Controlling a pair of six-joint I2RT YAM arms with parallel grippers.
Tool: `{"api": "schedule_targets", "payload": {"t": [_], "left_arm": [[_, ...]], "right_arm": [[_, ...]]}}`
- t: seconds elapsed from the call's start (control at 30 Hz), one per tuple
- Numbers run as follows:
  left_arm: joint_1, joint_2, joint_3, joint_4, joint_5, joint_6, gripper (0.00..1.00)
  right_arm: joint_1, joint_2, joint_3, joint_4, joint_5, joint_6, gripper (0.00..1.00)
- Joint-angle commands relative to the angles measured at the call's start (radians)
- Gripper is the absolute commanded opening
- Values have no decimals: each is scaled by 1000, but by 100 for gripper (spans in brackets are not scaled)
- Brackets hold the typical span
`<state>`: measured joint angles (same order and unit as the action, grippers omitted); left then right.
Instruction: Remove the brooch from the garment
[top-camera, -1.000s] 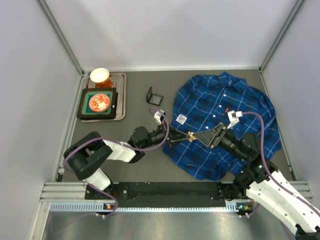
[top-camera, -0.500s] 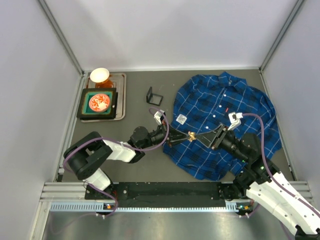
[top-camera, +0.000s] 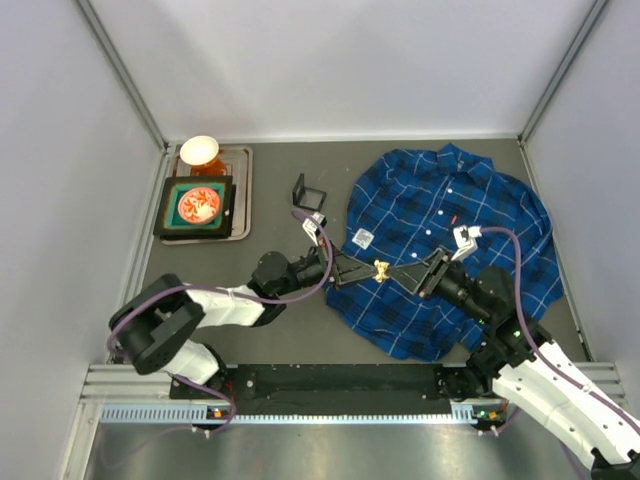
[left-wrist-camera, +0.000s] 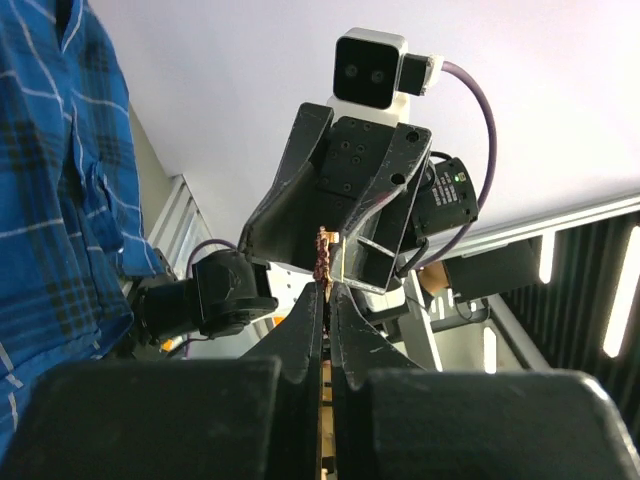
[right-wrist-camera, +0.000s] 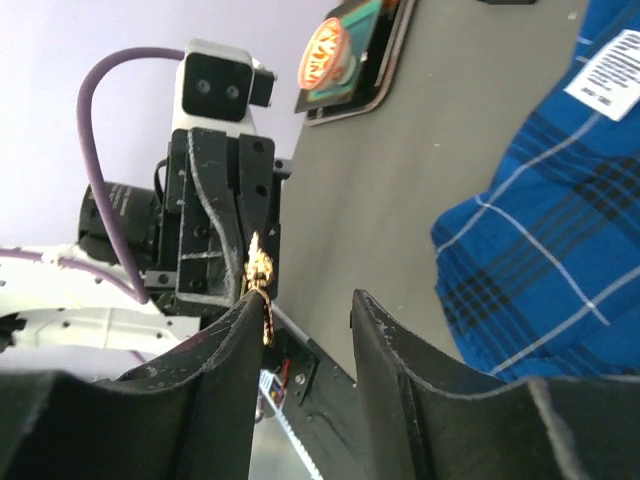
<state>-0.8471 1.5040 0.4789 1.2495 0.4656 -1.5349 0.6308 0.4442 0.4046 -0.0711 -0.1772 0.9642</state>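
Half-spread right tool (top-camera: 397, 273) faces left tool (top-camera: 366, 268) clamped on the brooch (top-camera: 381, 268) near the garment's (top-camera: 480, 215) left edge.

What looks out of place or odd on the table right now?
The brooch is off the garment, pinched in mid-air by the shut left claw, between the fingers of the open right claw and touching one. The garment lies rumpled.
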Motion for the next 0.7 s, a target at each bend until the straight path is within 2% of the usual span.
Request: {"api": "schedule_targets", "payload": {"t": [0.0,0.27,0.37,0.5,0.6,0.67], "left_arm": [[-1,-139,53,53,12,174,0],[-1,-136,64,79,18,157,0],[-1,-130,64,87,16,150,0],[-1,-133,61,74,11,159,0],[-1,-143,70,29,30,186,0],[-1,-168,75,-63,30,257,3]], "right_arm": [[-3,5,51,-73,48,-65,39],[0,22,10,141,-93,-28,33],[-2,24,7,155,-100,-21,28],[1,37,-12,217,-133,5,17],[0,47,-13,214,-134,2,1],[0,48,0,194,-137,-21,0]]}}
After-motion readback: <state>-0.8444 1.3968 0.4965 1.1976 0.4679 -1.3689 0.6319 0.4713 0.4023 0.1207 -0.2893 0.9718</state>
